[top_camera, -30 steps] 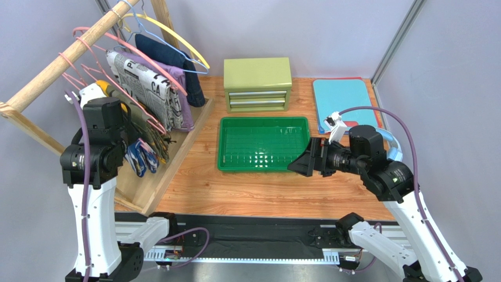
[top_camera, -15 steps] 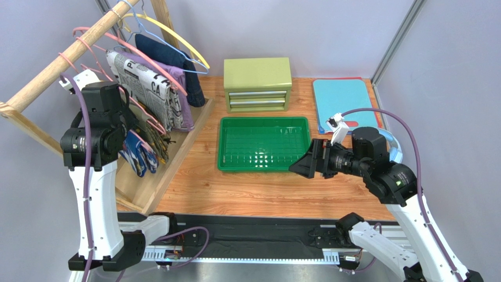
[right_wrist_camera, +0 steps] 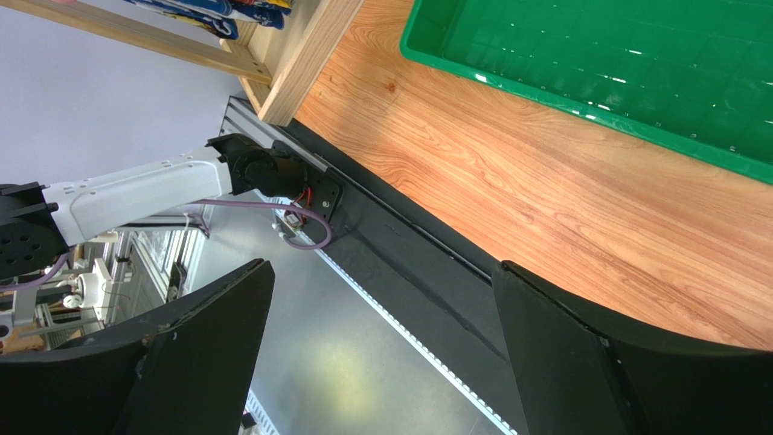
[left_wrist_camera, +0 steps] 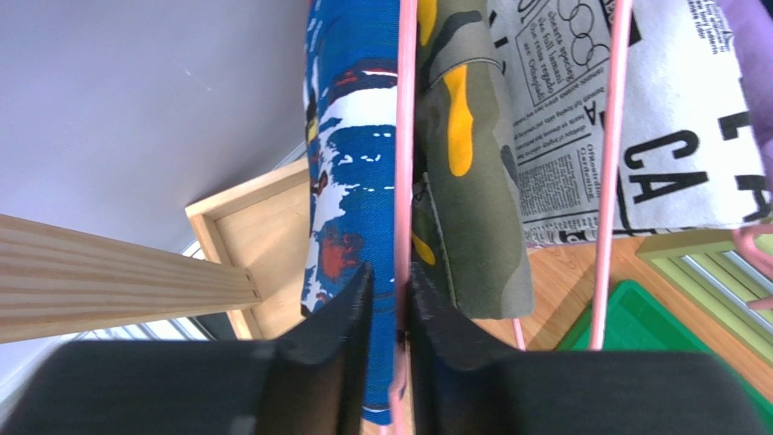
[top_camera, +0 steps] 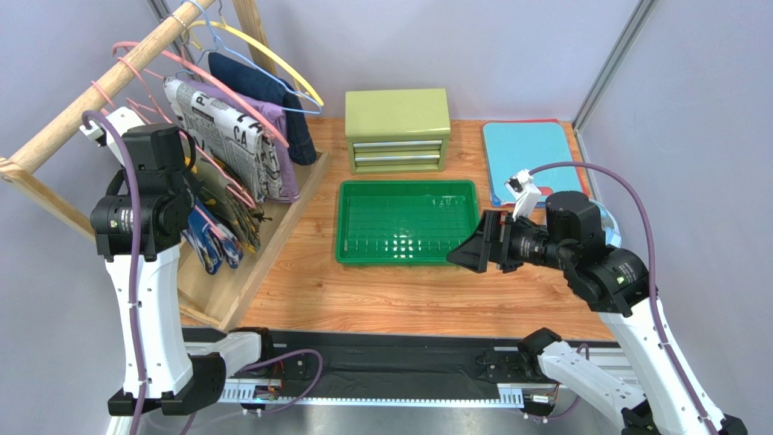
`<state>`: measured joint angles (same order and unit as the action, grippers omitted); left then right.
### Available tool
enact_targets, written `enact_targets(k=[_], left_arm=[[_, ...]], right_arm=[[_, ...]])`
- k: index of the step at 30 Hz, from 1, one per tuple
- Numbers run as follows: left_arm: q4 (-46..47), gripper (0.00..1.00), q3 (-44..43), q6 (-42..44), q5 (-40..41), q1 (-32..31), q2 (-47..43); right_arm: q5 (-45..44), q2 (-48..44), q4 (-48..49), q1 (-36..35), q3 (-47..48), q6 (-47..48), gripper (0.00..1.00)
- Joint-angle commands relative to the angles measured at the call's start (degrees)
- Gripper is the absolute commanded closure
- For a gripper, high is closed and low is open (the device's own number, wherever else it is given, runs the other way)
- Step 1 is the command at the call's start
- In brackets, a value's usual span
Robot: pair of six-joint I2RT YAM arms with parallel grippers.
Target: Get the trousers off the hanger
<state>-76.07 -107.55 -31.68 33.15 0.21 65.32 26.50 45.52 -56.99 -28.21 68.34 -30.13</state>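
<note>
With the trousers [left_wrist_camera: 349, 136] hanging on the hanger [left_wrist_camera: 402, 136] at the near left end of the rack [top_camera: 91, 101], the left gripper [left_wrist_camera: 390, 272] still closing around its pink wire and the right gripper [right_wrist_camera: 383, 267] spread empty above the table [right_wrist_camera: 544, 190], removal was judged not yet accomplished.

The trousers [left_wrist_camera: 349, 181] are blue with white, navy and red splotches, the hanger [left_wrist_camera: 405, 136] pink, the tray [top_camera: 381, 227] green.
</note>
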Motion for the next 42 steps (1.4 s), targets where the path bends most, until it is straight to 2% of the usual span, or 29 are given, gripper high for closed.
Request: enact_targets(k=[1,4,7,8,17,34,42], left_arm=[[0.40,0.79,-0.03,0.04,0.87,1.46,0.16],[0.49,0.86,-0.91,0.48,0.95,1.81,0.42],[0.22,0.99,-2.05,0.48,1.04,1.99,0.69],[-0.04,1.00,-2.40,0.13,0.78,1.99,0.69],[-3.90,1.00,-10.29,0.22,-1.06,1.90,-0.10],[-5.05,1.00,-26.74,4.78,-5.37,1.90,-0.81],[-4.52,1.00,-25.95,4.88,-8.09,1.99,-1.78]], right_arm=[[0.04,0.36,-0.40,-0.18,3.56,1.48,0.03],[-0.13,0.01,-0.75,-0.18,3.65,2.00,0.03],[-0.40,0.01,-1.19,-0.18,3.82,2.27,0.03],[-0.31,-0.08,-1.19,-0.18,3.82,2.36,0.03],[-0.31,0.89,-0.40,-0.18,4.53,2.62,0.03],[2.24,5.28,1.88,-0.18,5.58,2.62,0.03],[3.21,7.39,2.67,-0.18,7.77,1.92,0.03]])
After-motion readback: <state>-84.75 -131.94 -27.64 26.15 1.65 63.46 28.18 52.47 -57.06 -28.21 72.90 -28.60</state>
